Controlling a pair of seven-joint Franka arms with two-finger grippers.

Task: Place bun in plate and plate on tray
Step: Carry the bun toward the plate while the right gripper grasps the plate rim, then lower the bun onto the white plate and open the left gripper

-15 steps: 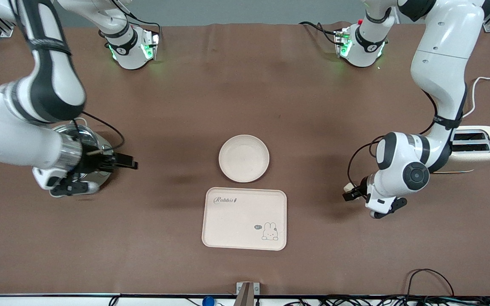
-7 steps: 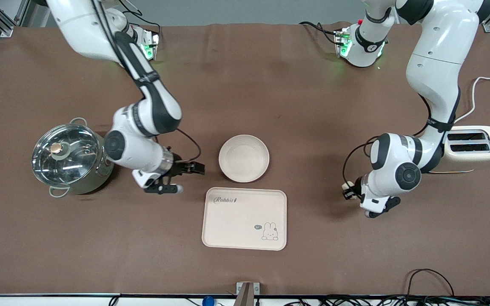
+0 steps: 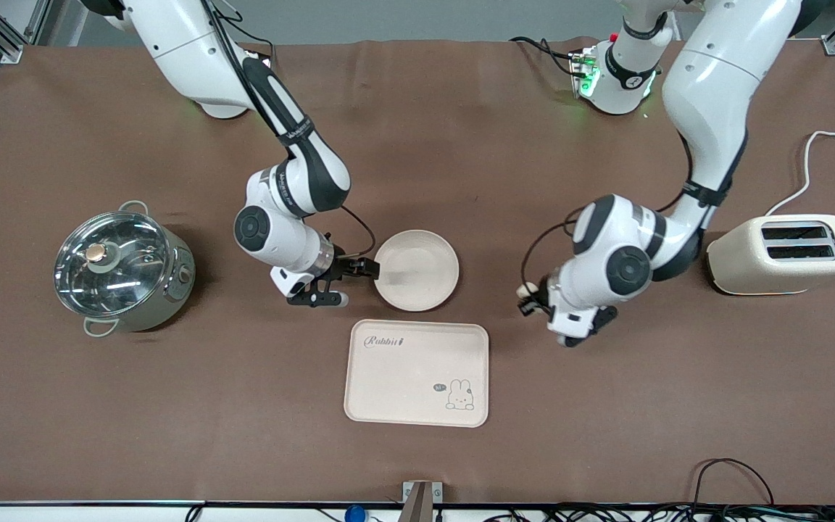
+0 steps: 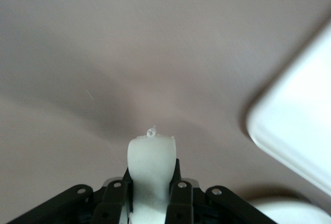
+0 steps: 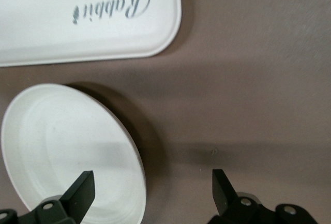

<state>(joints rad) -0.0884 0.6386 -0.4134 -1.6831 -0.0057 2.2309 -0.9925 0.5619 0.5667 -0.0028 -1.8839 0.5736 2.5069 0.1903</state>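
Right claw point(image 3: 370, 269) hangs spread at the rim of the plate point(image 3: 417, 272), mid-worktop. The tray point(image 3: 416, 373) lies nearer the front edge. Left claw point(image 3: 531, 297) is clenched around the bun point(image 3: 526, 290), above the worktop beside the plate.

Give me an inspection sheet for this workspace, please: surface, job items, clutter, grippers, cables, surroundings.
Surface: brown table cover.
Bun: bun held in the left gripper, above the cover beside the plate.
Plate: plate bare, on the cover, apart from the tray.
Tray: tray bare, nearer the front camera than the plate.
Clutter: lidded pot at the right arm's end; toaster at the left arm's end.
Grippers: left shut on the bun; right gripper open at the plate's rim.
Cables: toaster's white cord.
Surroundings: cables along the near edge.
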